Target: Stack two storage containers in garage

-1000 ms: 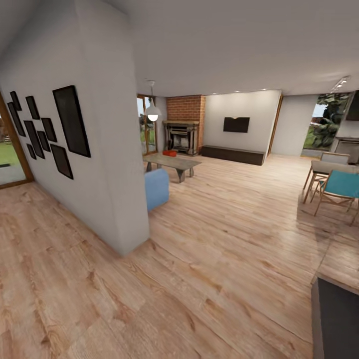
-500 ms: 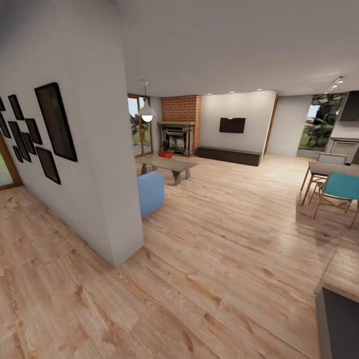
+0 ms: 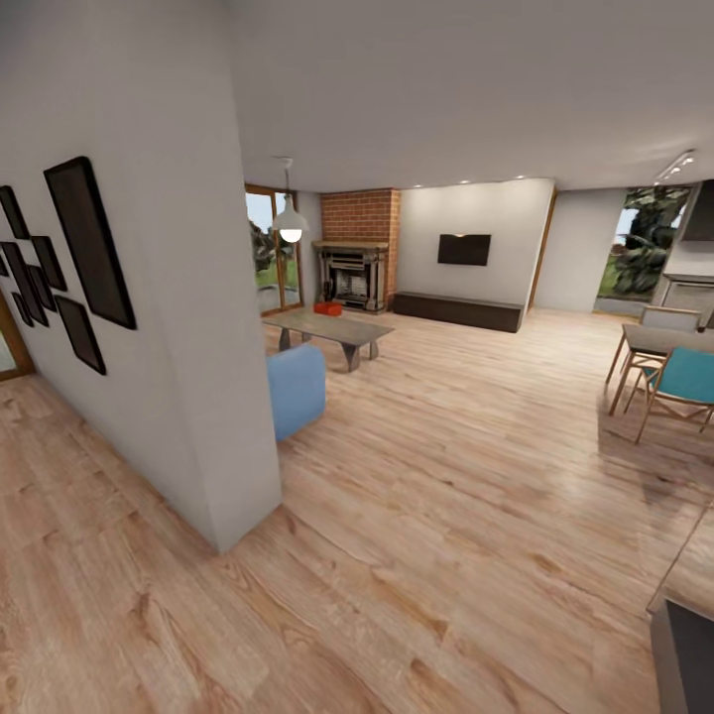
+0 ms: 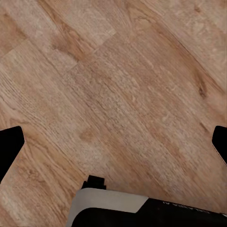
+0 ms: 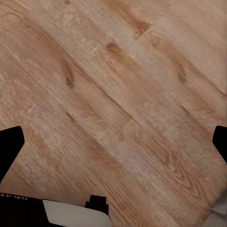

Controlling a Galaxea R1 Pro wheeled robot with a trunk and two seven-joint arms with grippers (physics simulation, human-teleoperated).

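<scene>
Far across the living room, a small rust-red storage container (image 3: 327,308) rests on the floor just behind a low grey coffee table (image 3: 332,328), in front of the brick fireplace (image 3: 355,248). Whether it is one box or two I cannot tell at this distance. My left gripper (image 4: 113,142) hangs open over light wood planks, its black fingertips (image 4: 10,143) wide apart with nothing between them. My right gripper (image 5: 113,142) is open too, above the same plank floor, and holds nothing.
A white wall end (image 3: 213,397) with black frames (image 3: 89,243) juts out at the left. A pale blue sofa arm (image 3: 296,389) sits just behind it. Dining chairs and a table (image 3: 674,372) stand at the right, and a dark cabinet corner (image 3: 686,659) at the lower right.
The whole head view has shifted: the wall end now sits further left and the dining chairs further right. Nothing in the room itself has moved.
</scene>
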